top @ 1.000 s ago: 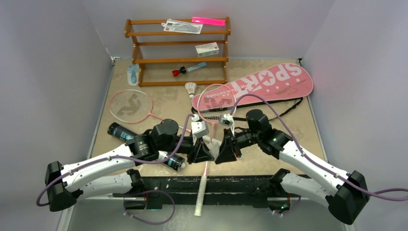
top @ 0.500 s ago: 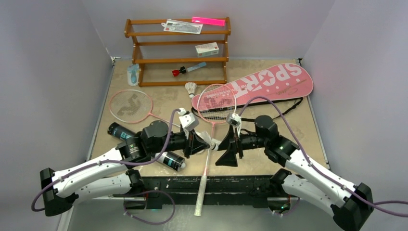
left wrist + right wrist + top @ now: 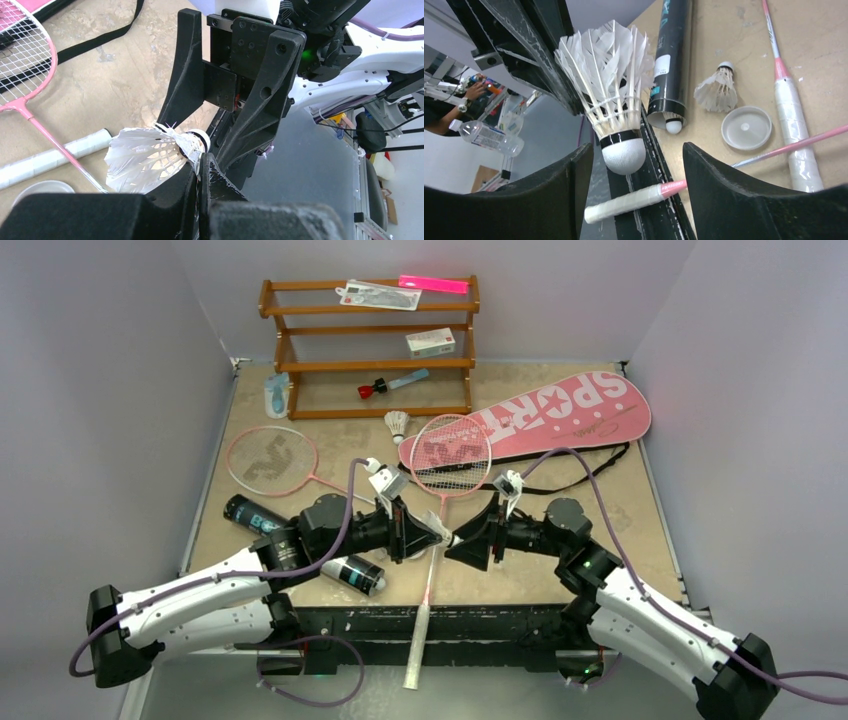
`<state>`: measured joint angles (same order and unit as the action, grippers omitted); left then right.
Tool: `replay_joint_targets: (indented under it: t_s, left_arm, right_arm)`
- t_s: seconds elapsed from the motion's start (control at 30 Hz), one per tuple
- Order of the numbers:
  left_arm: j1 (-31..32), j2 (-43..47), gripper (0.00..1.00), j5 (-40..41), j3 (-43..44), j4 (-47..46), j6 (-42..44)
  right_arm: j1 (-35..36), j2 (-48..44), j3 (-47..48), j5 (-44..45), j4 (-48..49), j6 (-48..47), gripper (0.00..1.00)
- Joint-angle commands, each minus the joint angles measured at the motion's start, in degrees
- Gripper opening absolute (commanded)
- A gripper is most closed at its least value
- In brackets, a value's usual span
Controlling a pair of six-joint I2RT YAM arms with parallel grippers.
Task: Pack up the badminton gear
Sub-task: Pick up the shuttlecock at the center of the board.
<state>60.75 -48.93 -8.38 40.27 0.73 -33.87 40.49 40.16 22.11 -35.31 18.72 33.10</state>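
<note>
A: While looking well in front of the wooden rack, toward the near table edge: left gripper fully closed?

B: Closed tight, yes. Pinching a white feather shuttlecock by its skirt, clear of the table, cork end aimed at the right gripper.

A: And that one?

B: Spread open. Fingers standing either side of the cork, gaps on both sides, touching nothing, holding nothing.

A: Rackets?

B: Both flat on the table in front of the rack. First the left-hand racket, forward of the rack's left post, shaft running toward the left arm. Then the other racket, forward of the rack's right end, head overlapping the pink SPORT bag, white handle jutting past the near table edge.

A: Bag itself?

B: Right of the rack and slightly forward, lying flat, with a black strap trailing along its near side.

A: Tube?

B: Forward and left of the rack, the long black tube, on its side, partly hidden beneath the left arm from above. White cork showing at its open end. Off and flat on the table close by, a round lid, plus a loose shuttlecock just beside both.

A: Anything else?

B: Just in front of the rack's lowest rail, a lone shuttlecock. On the rack's middle shelf, a small white box; on the level below, a red-capped blue tool.
</note>
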Motion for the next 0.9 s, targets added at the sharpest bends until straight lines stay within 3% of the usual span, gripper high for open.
replay_joint_targets:
  t_s: [0.0,0.23,0.4,0.5,0.63,0.77,0.87]
  left_arm:
    - [-0.2,-0.3,0.00,-1.1,0.7,-3.6,-1.9]
    - [-0.2,-0.7,0.00,-2.2,0.4,-4.6,-2.4]
    - [-0.3,-1.2,0.01,-2.0,0.7,-3.6,-2.6]
    - [-1.0,-1.5,0.28,-0.2,1.4,-1.2,-4.1]
    - [-1.8,-0.7,0.54,1.8,2.3,2.7,-5.6]
    - [-2.2,0.9,0.70,7.6,3.2,7.7,-8.4]
    - [-2.6,1.0,0.73,17.6,6.5,18.1,-16.3]
  right_arm:
    - [0.2,1.0,2.0,0.2,5.1,1.3,0.67]
    - [0.1,0.9,1.8,0.4,5.7,1.9,0.49]
    - [0.1,0.2,1.6,0.7,5.3,2.2,0.28]
    - [0.1,0.4,1.9,2.0,2.2,1.3,0.21]
    - [0.1,0.8,0.7,4.7,-0.5,0.0,0.19]
    - [0.1,2.0,-1.5,5.6,1.3,0.2,0.19]
    - [0.1,3.4,-2.0,7.1,0.8,-0.1,0.18]
